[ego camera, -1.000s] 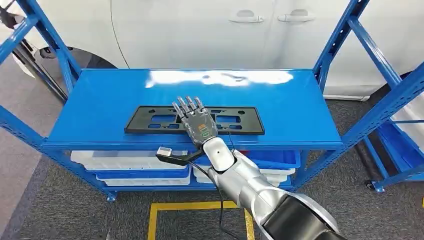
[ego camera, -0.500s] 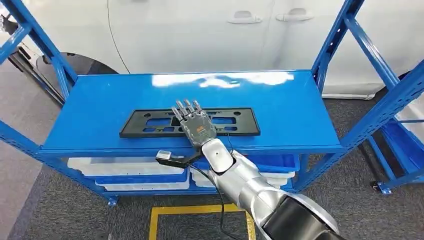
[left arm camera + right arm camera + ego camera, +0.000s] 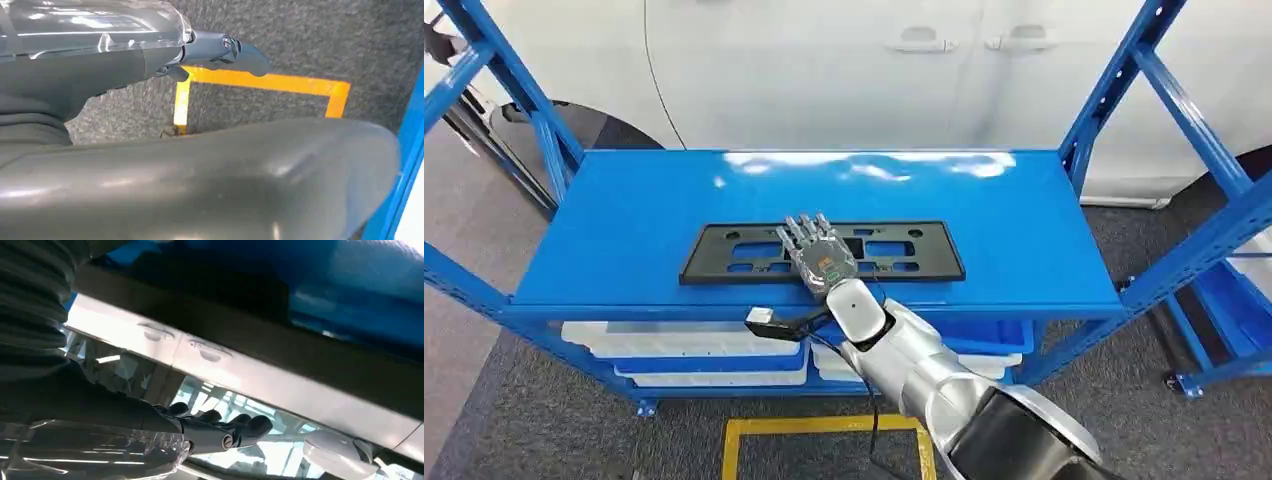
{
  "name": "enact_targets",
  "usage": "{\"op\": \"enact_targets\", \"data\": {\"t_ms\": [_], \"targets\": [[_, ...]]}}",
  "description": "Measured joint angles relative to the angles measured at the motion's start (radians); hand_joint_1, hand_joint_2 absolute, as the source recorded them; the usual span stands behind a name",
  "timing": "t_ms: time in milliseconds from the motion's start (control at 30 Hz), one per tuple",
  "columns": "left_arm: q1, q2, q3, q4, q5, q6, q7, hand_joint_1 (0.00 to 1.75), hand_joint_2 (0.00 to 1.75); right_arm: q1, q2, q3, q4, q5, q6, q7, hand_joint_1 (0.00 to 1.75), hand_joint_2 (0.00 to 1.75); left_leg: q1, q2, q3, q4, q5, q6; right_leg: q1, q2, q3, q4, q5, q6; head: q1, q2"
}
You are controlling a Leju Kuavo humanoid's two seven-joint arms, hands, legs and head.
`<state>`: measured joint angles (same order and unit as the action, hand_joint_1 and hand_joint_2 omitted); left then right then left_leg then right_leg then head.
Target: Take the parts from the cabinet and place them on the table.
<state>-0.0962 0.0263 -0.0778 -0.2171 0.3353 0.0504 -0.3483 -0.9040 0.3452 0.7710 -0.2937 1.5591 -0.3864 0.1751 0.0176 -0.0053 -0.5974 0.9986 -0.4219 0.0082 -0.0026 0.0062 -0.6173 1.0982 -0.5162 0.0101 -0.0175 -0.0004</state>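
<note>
The right hand (image 3: 817, 250) is held flat with its fingers stretched over the middle of the black plate frame (image 3: 822, 252), still coming down to it rather than gripping, probably to slide it toward the near edge for a grasp. The frame lies flat near the front of the blue shelf (image 3: 624, 215), long side parallel to the edge.

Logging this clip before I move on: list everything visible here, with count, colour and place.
Plate frame: one, black, flat on the top shelf.
Shelving rack: one, blue, in front of the robot.
Bins: several, white and blue, below the top shelf.
Car: one, white, behind the rack.
Floor tape: yellow outline on grey carpet.
Right hand: fingers extended, over the frame's middle.
Left hand: hanging over the carpet and tape.
</note>
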Motion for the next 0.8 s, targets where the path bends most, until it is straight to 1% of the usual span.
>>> {"op": "enact_targets", "data": {"t_ms": [33, 67, 100, 133, 167, 200, 233, 267, 300, 333, 367, 400, 433, 467, 500, 567, 600, 633, 667, 700, 733, 767, 800], "targets": [[0.0, 0.0, 0.0, 0.0, -0.001, 0.0, 0.0, 0.0, 0.0, 0.001, -0.002, 0.0, 0.001, -0.001, 0.0, 0.0, 0.0, 1.75, -0.001, 0.0, 0.001, 0.0, -0.001, 0.002, -0.001, 0.0, -0.04, 0.077, -0.035, 0.001, 0.0, 0.0], [-0.001, 0.0, 0.001, 0.0, -0.001, 0.0, 0.0, 0.0, 0.0, 0.005, -0.006, 0.0, 0.002, -0.002, 0.0, 0.001, 0.0, 1.75, -0.003, 0.001, 0.001, 0.0, -0.003, 0.005, -0.001, 0.0, -0.093, 0.174, -0.071, 0.002, 0.0, 0.0], [0.0, 0.0, 0.002, 0.0, -0.001, 0.0, 0.0, 0.0, 0.0, 0.008, -0.009, 0.0, 0.004, -0.002, 0.0, 0.001, 0.0, 1.75, -0.004, 0.001, 0.002, 0.001, -0.005, 0.007, -0.001, 0.0, -0.131, 0.236, -0.082, 0.003, 0.0, 0.0], [0.001, 0.0, 0.002, 0.0, -0.001, 0.0, 0.001, 0.0, 0.0, 0.011, -0.013, 0.0, 0.006, -0.002, 0.0, 0.001, 0.0, 1.75, -0.004, 0.0, 0.004, 0.002, -0.008, 0.007, -0.001, 0.0, -0.146, 0.248, -0.069, 0.002, 0.0, 0.0], [0.003, 0.0, 0.002, 0.0, -0.001, 0.0, 0.001, 0.0, 0.0, 0.012, -0.016, 0.0, 0.006, -0.002, 0.0, 0.001, 0.0, 1.75, -0.005, -0.001, 0.01, 0.002, -0.011, 0.007, -0.001, 0.0, -0.132, 0.204, -0.028, 0.0, 0.0, 0.0], [0.002, 0.0, 0.002, 0.0, -0.001, 0.0, 0.001, 0.0, 0.0, 0.011, -0.016, 0.0, 0.006, -0.002, 0.0, 0.001, 0.0, 1.75, -0.005, -0.002, 0.016, 0.003, -0.016, 0.005, -0.001, 0.0, -0.098, 0.127, 0.021, -0.004, 0.0, 0.0], [0.002, 0.0, 0.002, 0.0, -0.001, 0.0, 0.001, 0.0, 0.0, 0.01, -0.016, 0.0, 0.006, -0.002, 0.0, 0.001, 0.0, 1.75, -0.006, -0.002, 0.026, 0.004, -0.022, 0.002, -0.001, 0.0, -0.051, 0.023, 0.076, -0.01, 0.0, 0.0], [0.001, -0.001, 0.002, 0.0, -0.001, 0.0, 0.001, 0.0, 0.0, 0.009, -0.017, 0.0, 0.006, -0.002, 0.0, 0.001, 0.0, 1.75, -0.007, -0.002, 0.031, 0.005, -0.028, 0.0, 0.001, -0.001, -0.015, -0.059, 0.107, -0.018, 0.0, 0.0], [0.0, -0.002, 0.002, 0.0, -0.001, 0.0, 0.001, 0.0, 0.0, 0.007, -0.017, 0.0, 0.006, -0.002, 0.0, 0.001, 0.0, 1.75, -0.015, -0.003, 0.03, 0.009, -0.033, -0.007, 0.007, -0.001, -0.002, -0.078, 0.092, -0.018, 0.0, 0.0], [0.0, -0.002, 0.002, 0.0, -0.001, 0.0, 0.001, 0.0, 0.0, 0.007, -0.017, 0.0, 0.006, -0.003, 0.0, 0.001, 0.0, 1.75, -0.013, -0.002, 0.029, 0.007, -0.033, -0.011, 0.005, 0.0, -0.003, -0.078, 0.092, -0.019, 0.0, 0.0], [0.0, -0.002, 0.002, 0.0, -0.001, 0.0, 0.002, 0.0, 0.0, 0.008, -0.018, 0.0, 0.006, -0.006, 0.001, 0.002, 0.94, 1.75, -0.01, -0.002, 0.031, 0.006, -0.035, -0.016, 0.009, 0.002, -0.004, -0.079, 0.09, -0.022, 0.0, 0.0], [0.0, -0.002, 0.002, 0.0, -0.001, 0.0, 0.002, 0.0, 0.0, 0.007, -0.019, 0.0, 0.006, -0.008, 0.002, 0.002, 1.75, 1.75, -0.008, -0.001, 0.034, 0.002, -0.035, -0.022, 0.011, 0.003, -0.004, -0.079, 0.089, -0.027, 0.0, 0.0], [-0.001, -0.001, 0.002, 0.0, -0.001, 0.0, 0.002, 0.0, 0.0, 0.006, -0.02, 0.0, 0.006, -0.016, 0.002, 0.003, 1.75, 1.75, -0.009, -0.001, 0.038, 0.003, -0.037, -0.028, 0.005, 0.003, 0.002, -0.089, 0.093, -0.034, 0.0, 0.0], [-0.001, -0.002, 0.002, 0.0, -0.002, 0.0, 0.002, 0.0, 0.0, 0.006, -0.02, 0.0, 0.005, -0.019, 0.002, 0.002, 1.75, 1.75, -0.006, 0.0, 0.033, 0.017, -0.05, -0.032, 0.0, 0.001, 0.011, -0.096, 0.094, -0.037, 0.0, 0.0], [-0.001, -0.003, 0.002, 0.0, -0.003, 0.0, 0.002, 0.0, 0.0, 0.005, -0.02, 0.0, 0.005, -0.025, 0.003, 0.001, 1.75, 1.75, -0.006, 0.0, 0.011, 0.063, -0.076, -0.038, -0.002, -0.001, 0.014, -0.097, 0.092, -0.043, 0.0, 0.0], [-0.001, -0.003, 0.004, 0.0, -0.002, 0.0, 0.002, 0.0, 0.0, 0.006, -0.02, 0.0, 0.005, -0.034, 0.009, -0.002, 1.75, 1.75, -0.003, 0.0, -0.071, 0.22, -0.144, -0.048, -0.001, -0.001, 0.015, -0.097, 0.089, -0.046, 0.0, 0.0], [0.001, -0.003, 0.006, 0.0, -0.002, 0.0, 0.002, 0.0, 0.0, 0.008, -0.02, 0.0, 0.006, -0.036, 0.011, -0.002, 1.75, 1.75, -0.002, 0.0, -0.115, 0.295, -0.166, -0.052, 0.0, -0.001, 0.015, -0.097, 0.087, -0.047, 0.0, 0.0], [0.002, -0.003, 0.008, 0.0, -0.002, 0.0, 0.001, 0.0, 0.0, 0.01, -0.02, 0.0, 0.006, -0.036, 0.011, -0.002, 1.75, 1.75, -0.002, 0.001, -0.135, 0.322, -0.162, -0.053, 0.0, 0.0, 0.016, -0.096, 0.086, -0.048, 0.0, 0.0], [0.003, -0.003, 0.009, 0.0, -0.002, 0.0, 0.001, 0.0, 0.0, 0.011, -0.02, 0.0, 0.006, -0.036, 0.011, -0.002, 1.75, 1.75, -0.001, 0.001, -0.129, 0.297, -0.13, -0.053, -0.001, 0.001, 0.019, -0.096, 0.084, -0.046, 0.0, 0.0], [0.003, -0.003, 0.009, 0.0, -0.002, 0.0, 0.001, 0.0, 0.0, 0.011, -0.02, -0.001, 0.006, -0.036, 0.011, -0.002, 1.75, 1.75, 0.0, 0.001, -0.102, 0.231, -0.083, -0.052, -0.001, 0.002, 0.024, -0.095, 0.08, -0.044, 0.0, 0.0], [0.002, -0.003, 0.01, 0.0, -0.002, 0.0, 0.001, 0.0, 0.0, 0.011, -0.02, -0.001, 0.006, -0.037, 0.011, -0.003, 1.75, 1.75, 0.001, 0.001, -0.061, 0.14, -0.031, -0.05, -0.001, 0.003, 0.03, -0.094, 0.076, -0.042, 0.0, 0.0], [0.001, -0.002, 0.01, 0.0, -0.002, 0.0, 0.001, 0.0, 0.0, 0.011, -0.02, -0.001, 0.006, -0.037, 0.012, -0.004, 1.75, 1.75, 0.001, 0.002, -0.013, 0.038, 0.016, -0.046, -0.001, 0.003, 0.037, -0.093, 0.07, -0.038, 0.0, 0.0], [0.0, -0.003, 0.011, 0.0, -0.002, 0.0, 0.001, 0.0, 0.0, 0.009, -0.02, -0.001, 0.006, -0.037, 0.012, -0.006, 1.75, 1.75, -0.004, 0.002, 0.002, 0.014, -0.003, -0.04, 0.006, 0.003, 0.036, -0.093, 0.068, -0.033, 0.0, 0.0]]}}
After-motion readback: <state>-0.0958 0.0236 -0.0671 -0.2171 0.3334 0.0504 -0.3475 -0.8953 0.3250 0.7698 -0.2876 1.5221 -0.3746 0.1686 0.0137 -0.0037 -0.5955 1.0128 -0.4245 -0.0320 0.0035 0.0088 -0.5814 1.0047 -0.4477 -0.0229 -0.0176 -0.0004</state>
